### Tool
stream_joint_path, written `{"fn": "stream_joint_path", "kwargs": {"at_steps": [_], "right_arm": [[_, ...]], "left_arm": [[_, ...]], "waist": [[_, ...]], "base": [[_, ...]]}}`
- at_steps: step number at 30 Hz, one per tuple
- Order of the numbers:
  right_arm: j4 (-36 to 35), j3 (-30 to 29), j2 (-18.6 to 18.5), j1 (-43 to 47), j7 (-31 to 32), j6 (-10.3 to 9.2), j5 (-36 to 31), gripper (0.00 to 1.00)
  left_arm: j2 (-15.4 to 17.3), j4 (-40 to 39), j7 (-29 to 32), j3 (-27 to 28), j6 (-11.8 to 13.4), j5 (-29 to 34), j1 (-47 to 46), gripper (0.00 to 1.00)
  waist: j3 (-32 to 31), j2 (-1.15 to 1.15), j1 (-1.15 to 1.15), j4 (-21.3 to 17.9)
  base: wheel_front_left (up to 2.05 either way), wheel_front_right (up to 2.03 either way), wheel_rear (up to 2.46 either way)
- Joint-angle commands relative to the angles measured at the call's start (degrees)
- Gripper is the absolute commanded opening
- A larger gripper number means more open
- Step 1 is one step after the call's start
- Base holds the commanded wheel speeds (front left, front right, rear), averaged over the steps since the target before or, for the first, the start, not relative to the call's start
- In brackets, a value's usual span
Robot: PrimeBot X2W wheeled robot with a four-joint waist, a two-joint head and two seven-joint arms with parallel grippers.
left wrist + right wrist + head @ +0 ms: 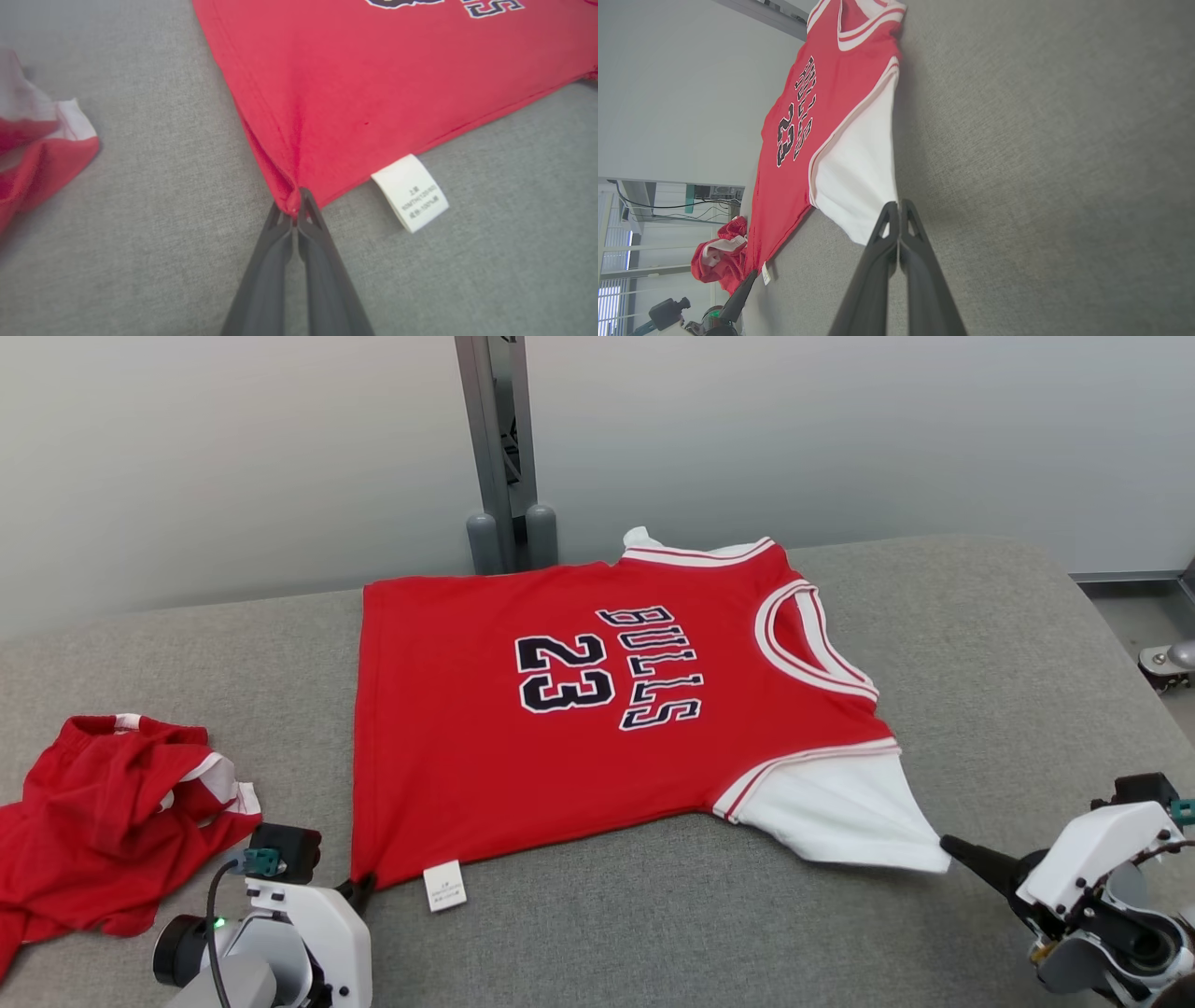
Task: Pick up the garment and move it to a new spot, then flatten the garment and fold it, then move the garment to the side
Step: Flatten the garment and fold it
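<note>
- Jersey (560, 728) lies flat, front up, mid-pad (980, 709); hem toward robot's left, collar toward its right.
- Left gripper (296, 207) is pinched tight on the near hem corner, and the cloth bunches at the tips.
- Right gripper (896, 210) is clamped on the tip of the white sleeve (840, 807), which is pulled out to a point.
- Far edge of the jersey sits close to the pad's back edge, just in front of the post (499, 448).
- Bare pad runs along the near side between the two grippers, with a wide bare stretch right of the collar.
- On the left there is a bare strip between the hem and a crumpled red-and-white heap (103, 812); they are apart, not touching.
- The pad is grey woven fabric with a rounded right corner, and floor (1134, 611) shows beyond it.
- A plain pale wall (233, 457) stands behind; the grey post has two round feet at its base.
- Chest print reads "BULLS" over "23", dark letters with white outline, running sideways in the head view.
- A white tag (444, 885) sticks out at the near side seam beside the left gripper; its print is too small to read.
</note>
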Motion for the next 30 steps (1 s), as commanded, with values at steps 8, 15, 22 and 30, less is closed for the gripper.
{"fn": "stream_joint_path", "kwargs": {"at_steps": [8, 15, 22, 30], "right_arm": [[-2.4, -0.9, -2.5, 4.1, 9.9, 0.02, 5.9, 0.00], [-5.0, -1.3, -5.6, 7.1, 14.7, 0.02, 8.8, 0.00], [-9.3, -1.9, -7.4, 10.0, 19.9, 0.02, 13.3, 0.00], [-15.2, 0.2, -11.9, 14.7, 22.1, 0.02, 15.8, 0.00]], "left_arm": [[5.8, -7.9, 7.6, -2.5, 0.0, -7.2, 3.9, 0.00], [11.4, -15.2, 13.3, -4.2, 0.0, -12.6, 6.3, 0.00], [15.7, -21.3, 17.8, -5.8, 0.0, -15.6, 7.9, 0.00], [21.8, -29.4, 25.1, -7.5, 0.0, -19.5, 10.5, 0.00]], "waist": [[-0.8, 0.00, 0.00, 0.3], [-1.2, 0.00, 0.00, 0.7], [-1.3, 0.00, 0.00, 1.0], [-1.6, 0.00, 0.00, 0.9]], "base": [[0.00, 0.00, 0.00], [0.00, 0.00, 0.00], [0.00, 0.00, 0.00], [0.00, 0.00, 0.00]]}}
